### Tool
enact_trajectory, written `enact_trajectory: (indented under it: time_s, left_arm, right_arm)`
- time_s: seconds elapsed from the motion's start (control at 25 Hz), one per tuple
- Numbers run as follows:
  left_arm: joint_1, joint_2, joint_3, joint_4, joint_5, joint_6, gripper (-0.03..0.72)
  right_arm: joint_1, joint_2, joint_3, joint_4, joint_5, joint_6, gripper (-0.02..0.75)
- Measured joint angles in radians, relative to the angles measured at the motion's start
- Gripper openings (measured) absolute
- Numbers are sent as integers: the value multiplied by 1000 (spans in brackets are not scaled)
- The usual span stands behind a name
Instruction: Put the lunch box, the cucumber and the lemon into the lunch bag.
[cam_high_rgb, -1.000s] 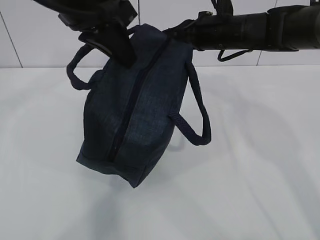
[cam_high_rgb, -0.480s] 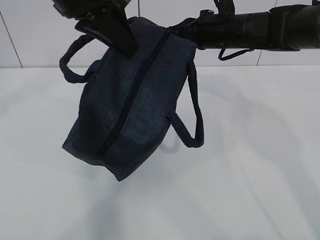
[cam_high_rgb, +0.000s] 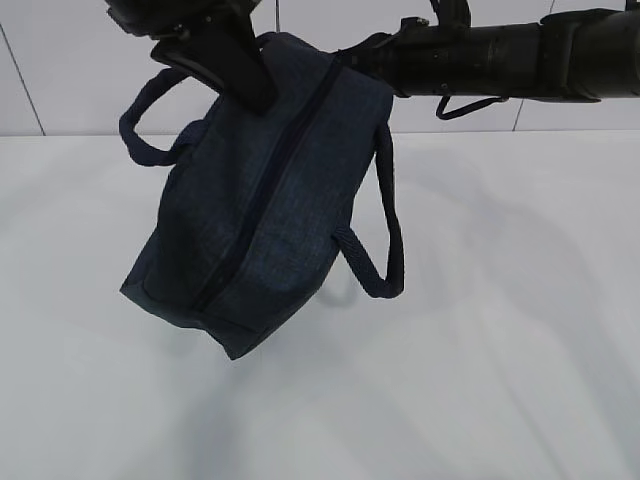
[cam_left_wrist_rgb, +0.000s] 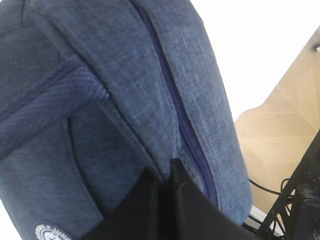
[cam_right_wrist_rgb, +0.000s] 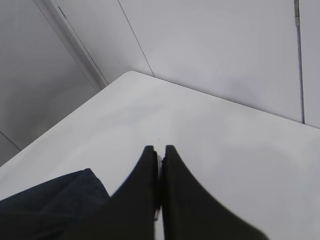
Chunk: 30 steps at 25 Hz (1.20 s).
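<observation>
The navy lunch bag (cam_high_rgb: 260, 210) hangs tilted in the air, its lower end close above the white table (cam_high_rgb: 500, 320). Its black zipper (cam_high_rgb: 265, 190) looks closed along the top. My left gripper (cam_high_rgb: 235, 80) is shut on the bag's fabric beside the zipper (cam_left_wrist_rgb: 170, 95), as the left wrist view (cam_left_wrist_rgb: 167, 167) shows; the round white logo (cam_left_wrist_rgb: 47, 232) sits low on the left there. My right gripper (cam_high_rgb: 350, 55) is shut on the thin metal ring pull (cam_right_wrist_rgb: 159, 165), with a corner of the bag (cam_right_wrist_rgb: 45, 205) below it. The lunch box, cucumber and lemon are out of view.
Two loop handles dangle from the bag, one on the right (cam_high_rgb: 385, 230) and one on the left (cam_high_rgb: 140, 120). A white panelled wall (cam_high_rgb: 60, 70) stands behind the table. The left wrist view shows tan floor and cables (cam_left_wrist_rgb: 280, 200) beyond the table edge.
The bag's lower end has swung left and a little outward. My left gripper has risen a little. The right arm has stayed nearly still.
</observation>
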Motion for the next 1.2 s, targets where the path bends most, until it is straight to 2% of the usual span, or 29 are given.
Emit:
enact_trajectory:
  time_s: [0.16,0.28,0.4,0.52,0.68,0.92,1.2]
  left_arm:
    - [0,14,0,-1,4,0,-8]
    - [0,31,0,-5,18,0,-8]
    - [-2,48,0,-5,25,0,-8]
    - [-2,68,0,-5,25,0,-8]
    - [-2,88,0,-5,25,0,-8]
    - [-2,94,0,-11,-19,0,-8]
    - [-2,102,0,-108,-180,-8,-8]
  right_arm:
    - [0,0,0,4,4,0,27]
    - [-5,0,0,24,9,17,127]
    - [-7,0,0,36,15,30,276]
    - [-11,-16,0,38,15,32,345]
    - [-30,-104,0,38,15,38,363]
    - [-105,-254,0,41,-20,101,367]
    - [-149,-333,0,19,-29,165,368]
